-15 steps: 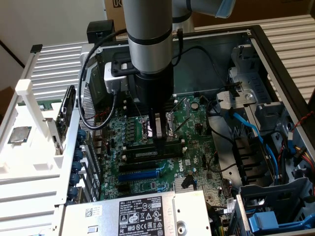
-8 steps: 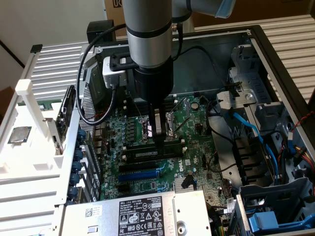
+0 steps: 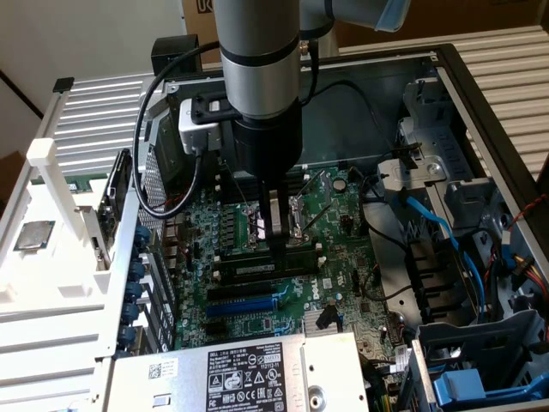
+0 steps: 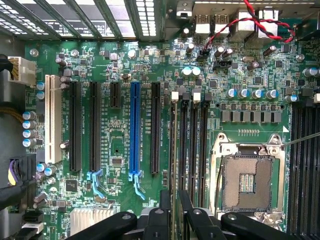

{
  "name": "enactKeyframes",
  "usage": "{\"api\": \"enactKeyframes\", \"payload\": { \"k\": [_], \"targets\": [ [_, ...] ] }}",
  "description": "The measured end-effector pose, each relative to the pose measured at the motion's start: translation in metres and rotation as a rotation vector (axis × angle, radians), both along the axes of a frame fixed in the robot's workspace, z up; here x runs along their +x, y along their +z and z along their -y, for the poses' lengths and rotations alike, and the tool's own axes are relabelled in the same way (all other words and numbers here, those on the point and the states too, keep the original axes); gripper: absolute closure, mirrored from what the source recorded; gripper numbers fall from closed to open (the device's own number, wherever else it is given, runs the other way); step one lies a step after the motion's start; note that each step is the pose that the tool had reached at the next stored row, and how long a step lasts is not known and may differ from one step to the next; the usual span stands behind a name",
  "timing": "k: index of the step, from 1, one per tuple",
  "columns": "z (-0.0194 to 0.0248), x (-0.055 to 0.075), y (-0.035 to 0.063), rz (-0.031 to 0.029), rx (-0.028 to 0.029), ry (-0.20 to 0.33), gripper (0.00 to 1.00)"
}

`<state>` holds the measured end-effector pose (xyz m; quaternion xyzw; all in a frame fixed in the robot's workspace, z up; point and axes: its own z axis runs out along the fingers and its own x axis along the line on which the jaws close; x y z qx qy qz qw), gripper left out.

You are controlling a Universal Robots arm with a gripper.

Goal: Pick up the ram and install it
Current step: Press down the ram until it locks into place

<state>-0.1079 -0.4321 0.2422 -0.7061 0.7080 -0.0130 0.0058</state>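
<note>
Ram [image 3: 257, 269] lies low in the middle of the exterior frame, a thin dark-green stick with a pale label. It stands on edge in the black memory slot of its bank farthest from the processor socket [image 3: 281, 215]. Its long axis runs across the frame, from the exterior view's left to its right, in line with the neighbouring slots. How deep it sits in the slot I cannot tell.

The gripper [image 3: 277, 247] hangs straight down onto the stick, about the middle of its length, so the ram lies directly under the claw. In the wrist view the black fingers [image 4: 165, 212] stand apart, one on each face of the board's thin top edge. They are part-spread with a gap showing, not visibly pinching it.

Around it lies the glossy green motherboard [image 4: 120, 150], crowded with a blue expansion slot [image 4: 135, 130], a white one [image 4: 51, 117] and round capacitor cans. The socket is a square metal frame over bare contacts. At the exterior view's left a square silver processor chip [image 3: 33, 236] rests on a white plastic tray [image 3: 51, 292].
</note>
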Motion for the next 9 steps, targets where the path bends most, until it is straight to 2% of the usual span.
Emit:
{"api": "enactKeyframes", "payload": {
  "k": [1,2,3,9],
  "targets": [
    [0.0000,0.0000,0.0000,0.0000,0.0000,0.000,0.81],
    [0.0000,0.0000,0.0000,0.0000,0.0000,0.000,0.88],
    [0.0000,0.0000,0.0000,0.0000,0.0000,0.000,0.90],
    [0.0000,-0.0018,-0.0001,0.0002,-0.0002,-0.001,0.90]
  ]
}}
